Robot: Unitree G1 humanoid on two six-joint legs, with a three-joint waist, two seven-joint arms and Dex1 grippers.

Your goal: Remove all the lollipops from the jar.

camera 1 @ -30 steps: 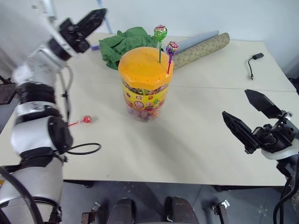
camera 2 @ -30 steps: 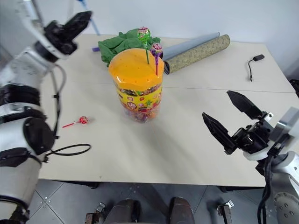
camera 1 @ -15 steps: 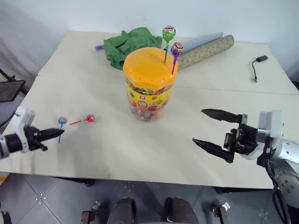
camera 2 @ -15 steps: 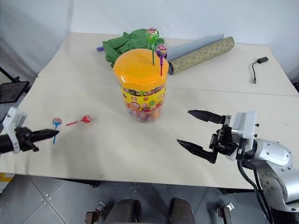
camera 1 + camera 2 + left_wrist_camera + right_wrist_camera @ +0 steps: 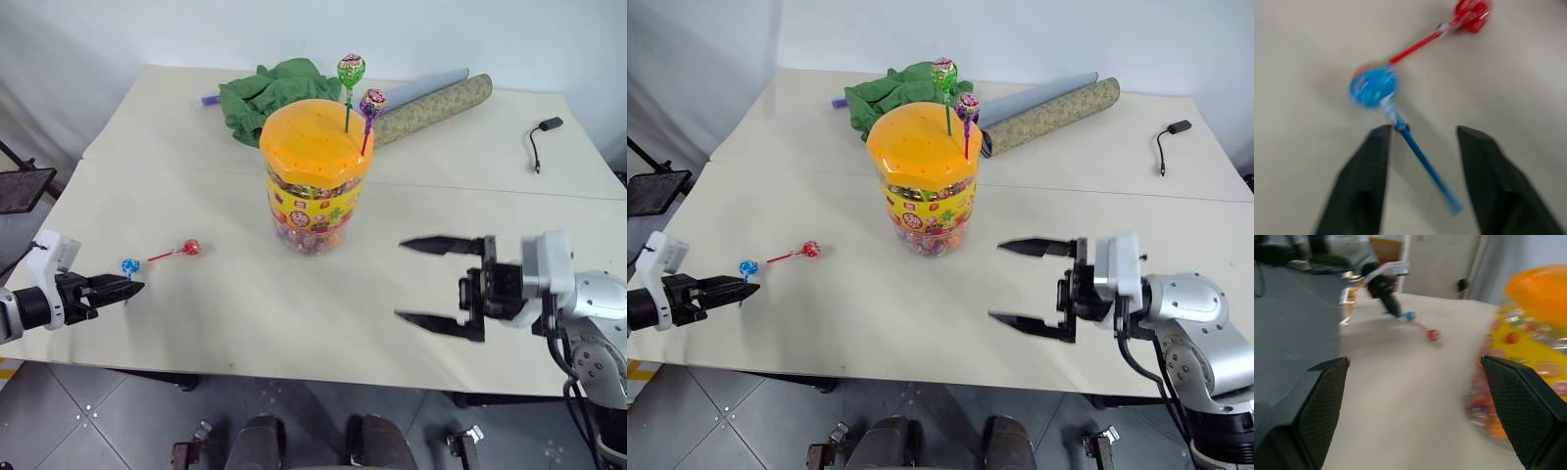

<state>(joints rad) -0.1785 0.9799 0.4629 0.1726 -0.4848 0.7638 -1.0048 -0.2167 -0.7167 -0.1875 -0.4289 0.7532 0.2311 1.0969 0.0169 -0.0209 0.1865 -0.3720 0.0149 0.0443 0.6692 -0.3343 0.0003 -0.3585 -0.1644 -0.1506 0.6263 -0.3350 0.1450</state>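
Jar (image 5: 311, 171) at table (image 5: 470, 323) centre, green lollipop (image 5: 350, 70) and purple lollipop (image 5: 371, 103) standing in its lid; blue lollipop (image 5: 1373, 87) and red lollipop (image 5: 189, 248) lie at eight o'clock; left pincer (image 5: 1422, 147) parted, releasing blue; right pincer (image 5: 439, 291) wide, empty; next, pluck purple.

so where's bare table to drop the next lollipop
Bare table lies between the jar and the red lollipop, and along the front edge. Crowded behind the jar: green cloth and speckled roll.
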